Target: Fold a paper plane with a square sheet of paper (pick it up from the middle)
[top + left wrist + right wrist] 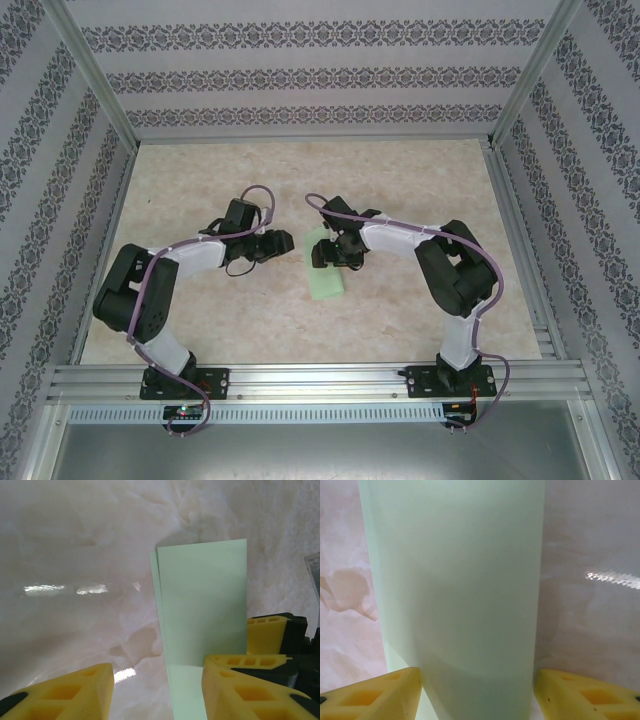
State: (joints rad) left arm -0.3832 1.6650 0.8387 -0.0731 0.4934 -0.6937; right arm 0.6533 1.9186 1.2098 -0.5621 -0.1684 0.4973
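Clearance is tight around the square sheet of paper. I see it lying flat in the middle of the marbled table, folded into a long pale green strip, with the lower layer peeking out along one edge in the left wrist view.

The right gripper hangs over the strip's middle. On my right wrist feed its jaws are spread, one yellow finger on each side of the paper and nothing clamped between them. I cannot tell whether they touch its edges.

The left gripper sits just beside the strip on its left. Its jaws are parted over bare table, and one finger covers the paper's near corner in that view. Just past that corner, one of the right gripper's fingers crowds in close beside my own.

Patterned walls box the table on three sides. The aluminium rail carrying both bases runs along the near edge.
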